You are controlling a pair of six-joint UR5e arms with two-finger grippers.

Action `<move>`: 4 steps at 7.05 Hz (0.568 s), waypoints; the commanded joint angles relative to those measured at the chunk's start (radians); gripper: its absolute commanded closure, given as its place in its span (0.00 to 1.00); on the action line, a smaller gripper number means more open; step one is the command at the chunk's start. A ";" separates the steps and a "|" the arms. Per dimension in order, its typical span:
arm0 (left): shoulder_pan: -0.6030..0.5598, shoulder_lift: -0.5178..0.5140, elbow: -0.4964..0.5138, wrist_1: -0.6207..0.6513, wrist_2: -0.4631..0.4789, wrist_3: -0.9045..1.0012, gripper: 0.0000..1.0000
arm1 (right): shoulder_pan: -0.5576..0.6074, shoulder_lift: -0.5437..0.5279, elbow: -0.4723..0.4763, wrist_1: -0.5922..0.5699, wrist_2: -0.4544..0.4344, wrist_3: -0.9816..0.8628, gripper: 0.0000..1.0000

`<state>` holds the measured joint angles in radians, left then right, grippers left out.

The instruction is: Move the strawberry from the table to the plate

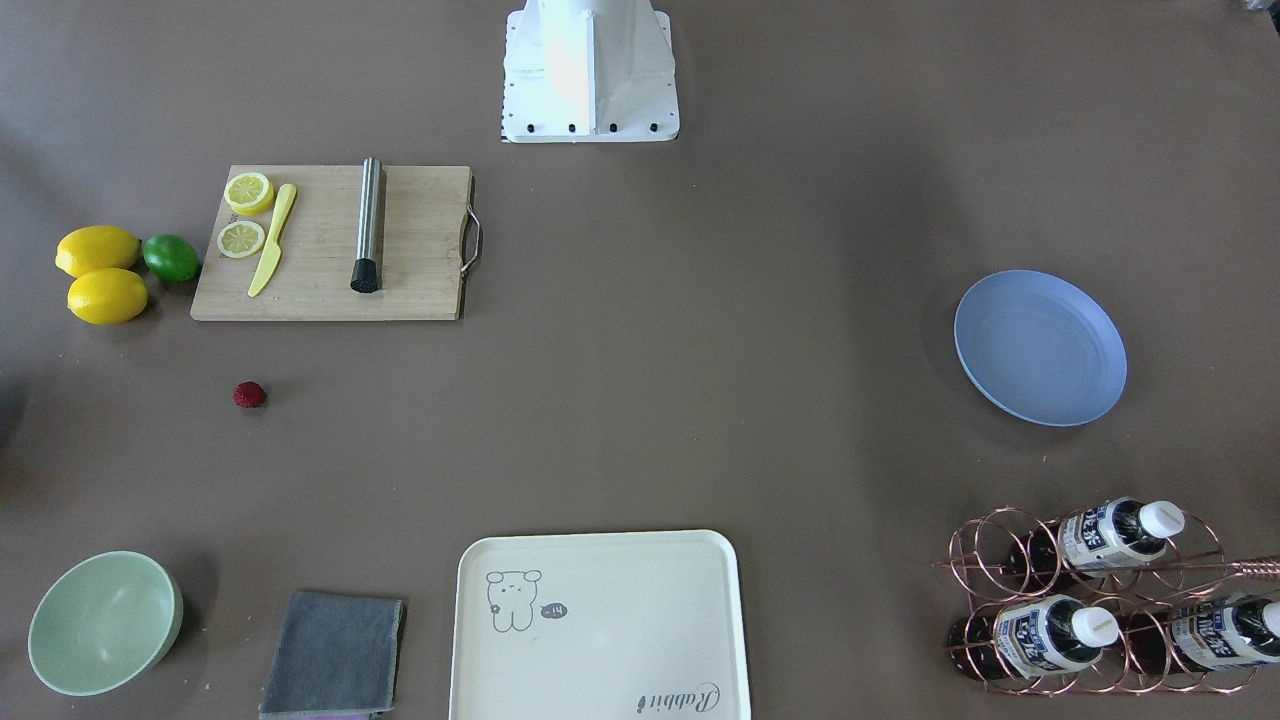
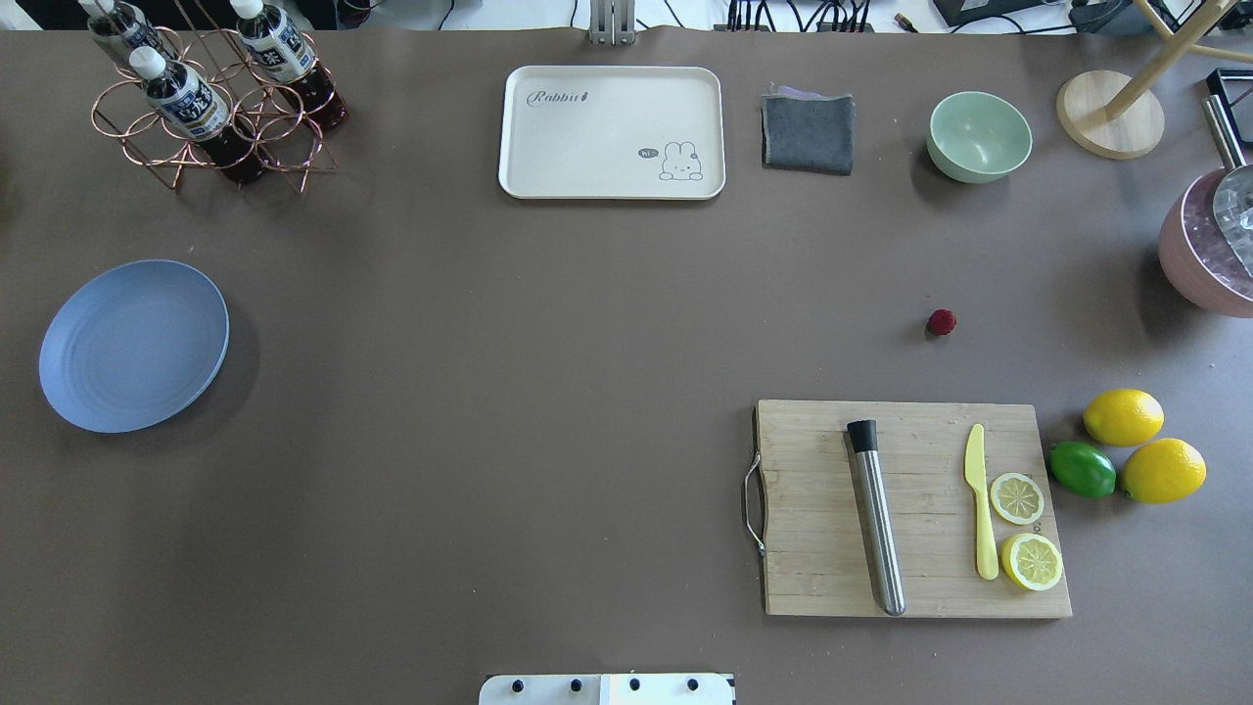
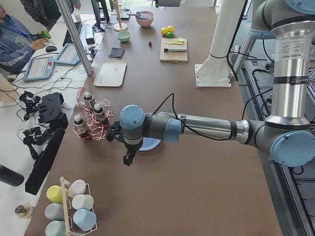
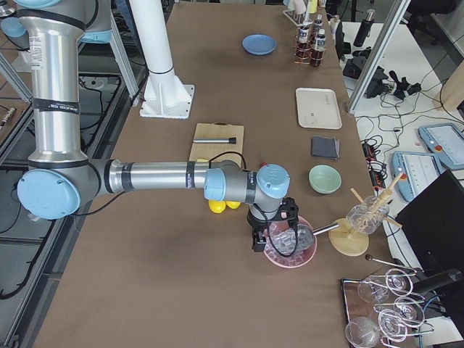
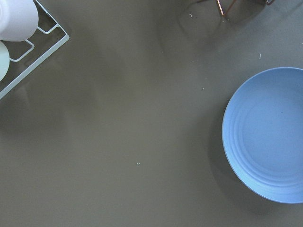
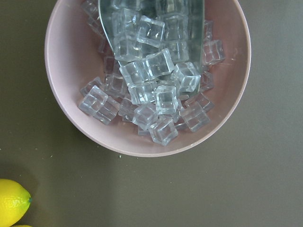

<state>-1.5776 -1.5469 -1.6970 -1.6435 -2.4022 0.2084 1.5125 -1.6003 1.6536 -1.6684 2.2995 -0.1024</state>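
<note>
The strawberry (image 1: 249,395) (image 2: 942,322), small and dark red, lies alone on the table (image 2: 489,343) beyond the cutting board. The pale blue plate (image 2: 134,345) (image 1: 1040,347) (image 5: 267,135) sits far off at the other end and holds nothing. Only the side views show the grippers. My left gripper (image 3: 129,158) hangs over the table's left end beside the plate; it is open. My right gripper (image 4: 255,243) hangs above the pink bowl of ice at the right end; it is open too.
A wooden cutting board (image 2: 910,509) carries a steel muddler, a yellow knife and lemon slices. Two lemons (image 2: 1123,416) and a lime (image 2: 1082,469) lie beside it. A cream tray (image 2: 612,132), grey cloth (image 2: 808,132), mint bowl (image 2: 979,136), bottle rack (image 2: 210,98) and pink ice bowl (image 6: 147,78) line the edges.
</note>
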 commanded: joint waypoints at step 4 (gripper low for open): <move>0.002 -0.036 0.030 -0.138 -0.003 -0.103 0.01 | 0.000 0.011 0.018 0.006 0.008 0.006 0.00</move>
<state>-1.5779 -1.5771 -1.6645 -1.7386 -2.4052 0.1698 1.5125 -1.5954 1.6580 -1.6665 2.3005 -0.0994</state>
